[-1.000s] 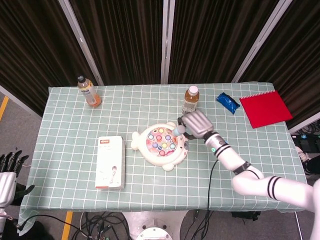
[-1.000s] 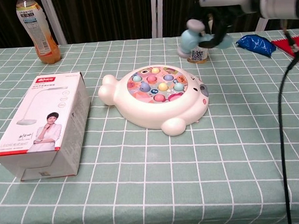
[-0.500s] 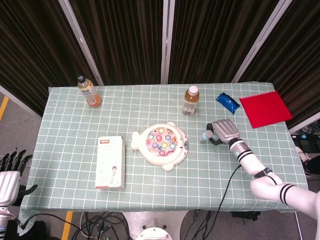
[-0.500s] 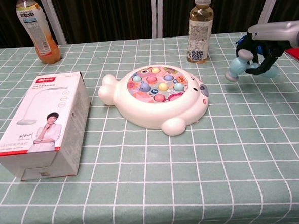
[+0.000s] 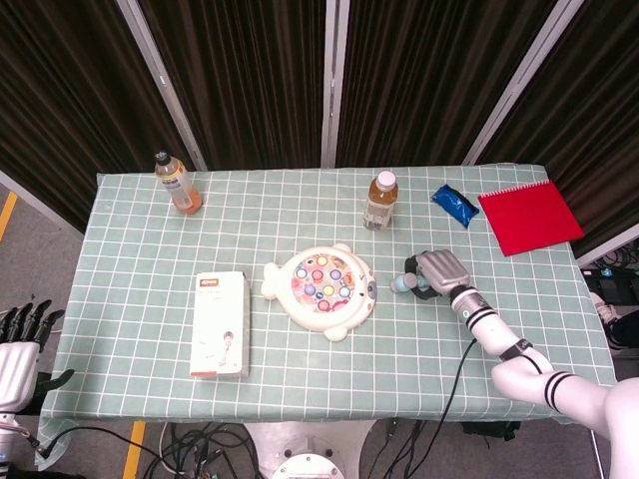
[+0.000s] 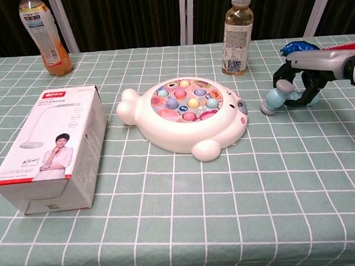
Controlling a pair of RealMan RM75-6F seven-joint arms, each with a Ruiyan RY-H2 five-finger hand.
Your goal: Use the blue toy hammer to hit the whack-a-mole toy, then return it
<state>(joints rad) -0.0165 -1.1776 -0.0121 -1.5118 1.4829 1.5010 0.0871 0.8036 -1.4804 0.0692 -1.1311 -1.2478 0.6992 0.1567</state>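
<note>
Since 1 s ago the right hand (image 6: 299, 80) has swung away from above the whack-a-mole toy (image 6: 187, 117) and come down to the right of it, lower than 0.5 s ago.

- Blue toy hammer (image 6: 276, 98): held in right hand, fingers curled round the handle. Head points toward the toy; appears to touch or nearly touch the tablecloth (image 6: 231, 214). Cannot tell for sure from chest view.
- Head view agrees: right hand (image 5: 435, 271) low over the cloth, hammer (image 5: 400, 283) just beside the toy's right edge, apart from it.
- Left hand (image 5: 18, 339): at frame's lower left, off the table, fingers spread, holding nothing.
- Toy sits mid-table, pegs up, untouched at this moment.
- Around: white box (image 6: 49, 147) left of toy, 2 drink bottles at back (image 6: 45, 35) (image 6: 235, 33), blue packet (image 5: 455, 205), red notebook (image 5: 529, 217).

Progress, as judged: striking part looks finished, return is nearly done. Left to do: set the hammer fully down, let go, pull the hand clear.
</note>
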